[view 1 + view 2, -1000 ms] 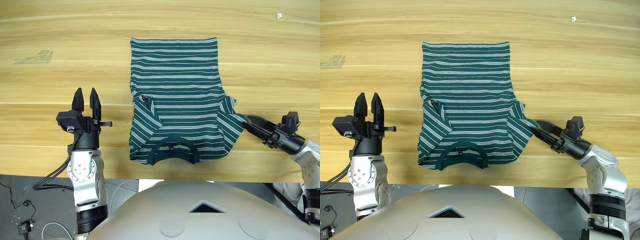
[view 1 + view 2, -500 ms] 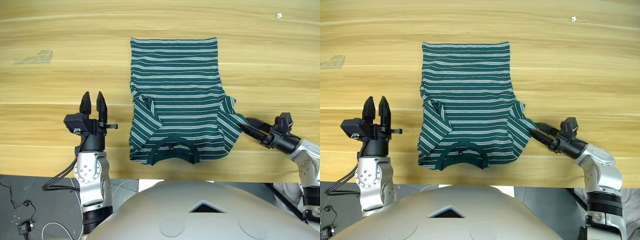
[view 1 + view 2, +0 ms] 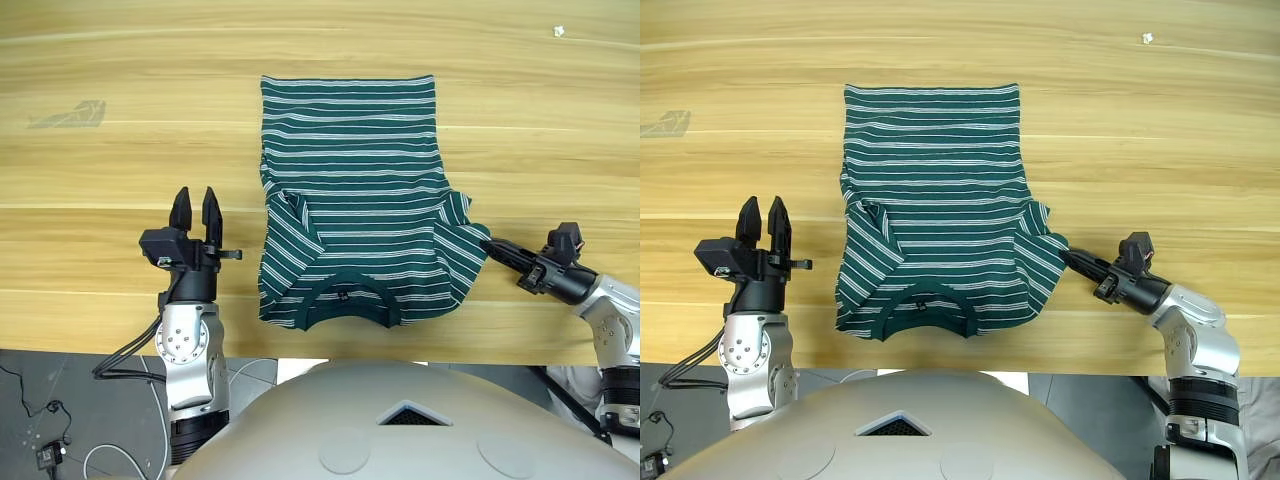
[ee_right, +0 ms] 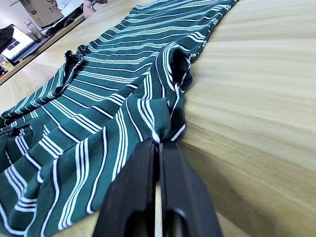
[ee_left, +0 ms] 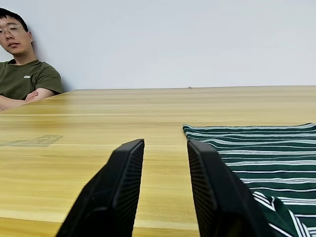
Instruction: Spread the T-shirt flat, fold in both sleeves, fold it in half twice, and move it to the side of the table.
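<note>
Reporting on pose: my left gripper [image 3: 196, 196] stands upright at lower left of the frame on a vertical forearm. Its fingers are apart and point up the frame, just beside the T-shirt [image 3: 350, 180] but clear of it. My right gripper [image 3: 491, 246] lies low at lower right, angled in toward centre, fingers pressed together on the tip of the sleeve [image 3: 462, 236] (the wrist view confirms the pinch). The T-shirt lies at frame centre on the wooden table [image 3: 120, 60], collar toward the bottom edge.

One T-shirt [image 3: 350, 190], two claws [image 3: 196, 203] [image 3: 493, 246]
</note>
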Tool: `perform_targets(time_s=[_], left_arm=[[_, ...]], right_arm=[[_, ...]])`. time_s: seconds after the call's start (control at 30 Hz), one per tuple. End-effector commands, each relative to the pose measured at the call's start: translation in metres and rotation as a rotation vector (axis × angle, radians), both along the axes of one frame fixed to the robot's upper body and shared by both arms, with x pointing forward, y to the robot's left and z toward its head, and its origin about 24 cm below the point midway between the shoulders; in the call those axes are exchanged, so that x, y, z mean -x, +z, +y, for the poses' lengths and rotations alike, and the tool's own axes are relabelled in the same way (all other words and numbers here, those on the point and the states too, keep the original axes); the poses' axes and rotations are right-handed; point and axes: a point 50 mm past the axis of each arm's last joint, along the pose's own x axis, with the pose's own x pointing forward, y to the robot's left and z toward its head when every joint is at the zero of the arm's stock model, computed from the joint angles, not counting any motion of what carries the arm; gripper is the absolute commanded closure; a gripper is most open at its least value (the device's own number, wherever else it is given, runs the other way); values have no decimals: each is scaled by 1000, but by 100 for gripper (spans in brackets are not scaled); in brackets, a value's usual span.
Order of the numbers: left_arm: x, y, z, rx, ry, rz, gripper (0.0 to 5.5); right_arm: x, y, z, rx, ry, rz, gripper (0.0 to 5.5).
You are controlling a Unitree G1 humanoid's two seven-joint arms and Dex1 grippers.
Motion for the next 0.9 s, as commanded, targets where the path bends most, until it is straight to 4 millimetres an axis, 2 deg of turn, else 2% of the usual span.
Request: perform_targets(time_s=[0.03, 0.13, 0.2, 0.27, 0.4, 0.57, 0.9], left_arm=[[-5, -1, -1, -8, -11, -3, 387], [-7, -2, -1, -12, -16, -2, 387], [-8, -3, -1, -14, -19, -1, 387], [-9, -3, -2, -14, -23, 0, 387], [-10, -4, -4, -19, -35, 8, 387], [-11, -5, -8, -29, -63, 15, 387], [-9, -4, -11, -33, -84, 19, 387]], right_arm=[[-7, 13, 4, -43, 19, -82, 547], [-16, 30, 14, -76, 39, -174, 547], [-21, 32, 22, -56, 57, -209, 547], [-23, 31, 31, -29, 78, -217, 547], [-21, 17, 65, 76, 182, -251, 547], [-14, 14, 103, 66, 337, -294, 547], [-3, 8, 119, 79, 399, -295, 547]])
